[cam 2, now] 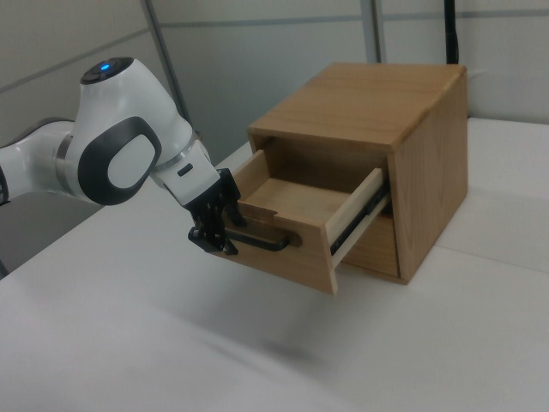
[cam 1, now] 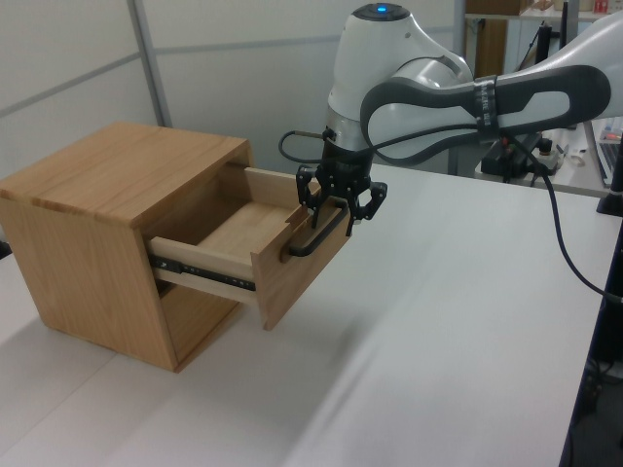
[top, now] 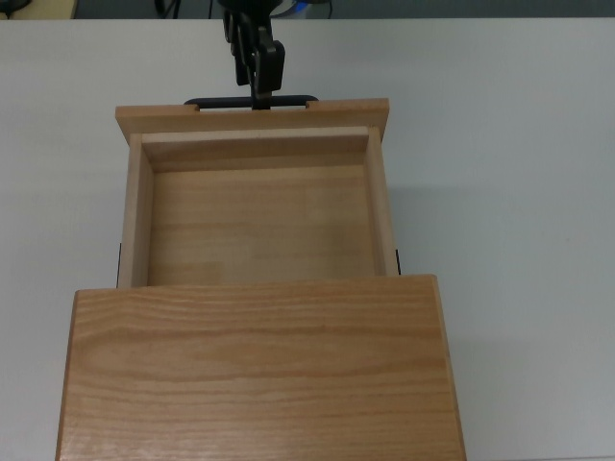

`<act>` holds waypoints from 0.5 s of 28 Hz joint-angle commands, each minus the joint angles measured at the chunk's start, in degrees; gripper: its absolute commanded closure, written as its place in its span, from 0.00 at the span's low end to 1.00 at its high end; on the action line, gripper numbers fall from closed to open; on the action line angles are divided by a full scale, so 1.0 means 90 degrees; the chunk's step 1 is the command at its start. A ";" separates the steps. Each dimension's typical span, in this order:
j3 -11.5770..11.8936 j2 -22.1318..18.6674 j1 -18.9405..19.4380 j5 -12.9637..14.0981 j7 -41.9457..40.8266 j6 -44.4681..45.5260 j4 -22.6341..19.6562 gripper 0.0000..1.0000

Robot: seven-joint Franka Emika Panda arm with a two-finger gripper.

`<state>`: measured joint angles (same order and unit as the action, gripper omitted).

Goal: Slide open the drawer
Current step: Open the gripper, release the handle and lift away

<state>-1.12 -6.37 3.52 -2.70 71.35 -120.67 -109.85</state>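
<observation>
White table (cam 1: 467,321), wooden drawer (top: 259,206) pulled out, grey wall panels (cam 1: 243,58)

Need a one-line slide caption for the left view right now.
Panda arm's gripper open astride the black bar handle of the drawer, pulled well out of its wooden cabinet.

Bright even indoor light; soft faint shadows under cabinet (cam 1: 117,243); mild blur; no glare.

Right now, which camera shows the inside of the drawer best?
The top view: it looks straight down into the drawer, showing most of its bare floor. The left view catches only a slice of floor behind the front panel; the right view shows part of the floor and the inner walls.
</observation>
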 commanded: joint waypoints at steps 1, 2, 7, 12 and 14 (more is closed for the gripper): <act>0.0026 -0.0074 0.0029 -0.0002 -0.0194 0.0087 -0.0050 0.00; 0.0017 -0.0074 0.0029 -0.0003 -0.0291 0.0097 -0.0041 0.00; 0.0036 -0.0122 0.0019 0.0007 -0.0818 0.0369 0.0115 0.00; 0.0104 -0.0357 0.0019 0.0250 -0.2466 0.1365 0.0438 0.00; 0.0114 -0.0415 -0.0020 0.0523 -0.3449 0.1823 0.0651 0.00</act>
<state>-0.90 -7.76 3.35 -1.71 55.02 -112.08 -106.83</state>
